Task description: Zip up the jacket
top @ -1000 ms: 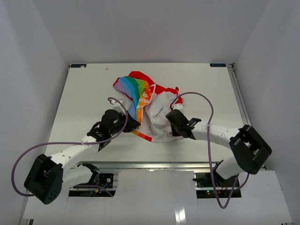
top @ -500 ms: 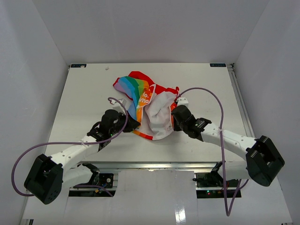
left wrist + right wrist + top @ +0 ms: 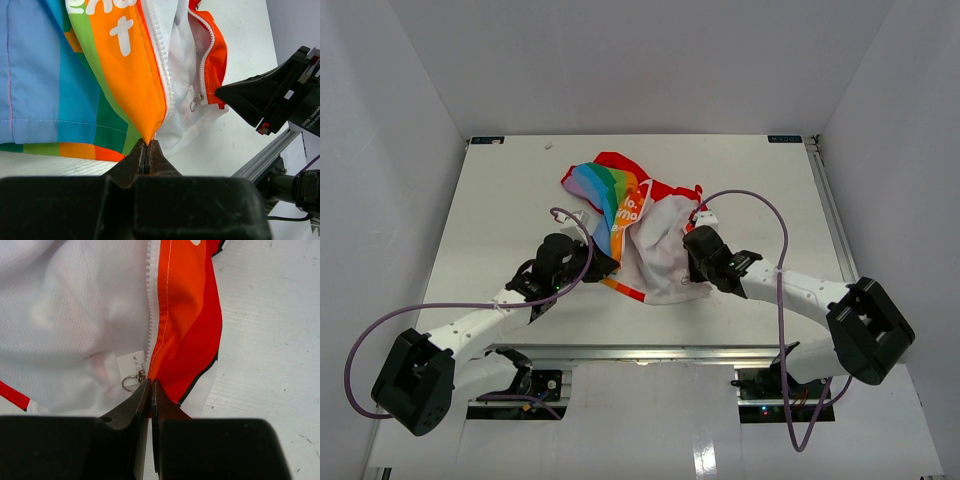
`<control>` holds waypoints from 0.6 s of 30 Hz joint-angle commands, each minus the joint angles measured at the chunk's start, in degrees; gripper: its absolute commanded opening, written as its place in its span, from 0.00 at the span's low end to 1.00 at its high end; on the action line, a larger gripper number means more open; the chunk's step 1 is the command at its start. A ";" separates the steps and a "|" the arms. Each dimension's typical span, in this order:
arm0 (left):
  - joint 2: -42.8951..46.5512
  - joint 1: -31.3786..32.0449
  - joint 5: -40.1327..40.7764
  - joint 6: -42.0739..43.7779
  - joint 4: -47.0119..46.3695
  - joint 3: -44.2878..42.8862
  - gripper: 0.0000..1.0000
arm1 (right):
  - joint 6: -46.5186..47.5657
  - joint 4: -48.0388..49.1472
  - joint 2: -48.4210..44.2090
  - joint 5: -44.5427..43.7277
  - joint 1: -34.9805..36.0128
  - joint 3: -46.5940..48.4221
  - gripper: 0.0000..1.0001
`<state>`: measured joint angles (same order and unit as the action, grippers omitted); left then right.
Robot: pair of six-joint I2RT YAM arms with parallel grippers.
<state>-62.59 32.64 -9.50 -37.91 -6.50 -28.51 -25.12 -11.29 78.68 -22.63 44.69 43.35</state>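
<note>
The jacket lies crumpled and unzipped in the middle of the table, rainbow panel on the left, white lining on the right. My left gripper is shut on the orange bottom corner of the left front, just below its zipper teeth. My right gripper is shut on the red hem of the right front, beside the zipper slider and its ring pull. From the left wrist, the slider hangs next to the right gripper. The two zipper halves are apart.
An aluminium rail runs along the table's near edge, also seen as the rail from the left wrist. White walls enclose the table on three sides. Purple cables loop above both arms.
The right arm swung outward and came partly back, its gripper shifting up toward the jacket with the hem. The white right front bunched slightly. The left arm stayed still.
</note>
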 commanded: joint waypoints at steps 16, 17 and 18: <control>0.60 0.23 -0.51 0.65 -0.44 -0.84 0.00 | -0.70 6.11 3.84 4.75 -0.48 -4.33 0.37; 0.68 0.23 -0.52 0.65 -0.44 -0.84 0.00 | -0.71 6.05 3.84 4.60 -0.48 -4.38 0.37; 0.74 0.23 -0.50 0.65 -0.41 -0.82 0.00 | -0.74 6.02 3.87 4.53 -0.48 -4.44 0.35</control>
<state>-62.76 32.67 -9.52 -37.76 -6.50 -28.51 -25.32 -7.21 82.87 -17.88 44.58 39.51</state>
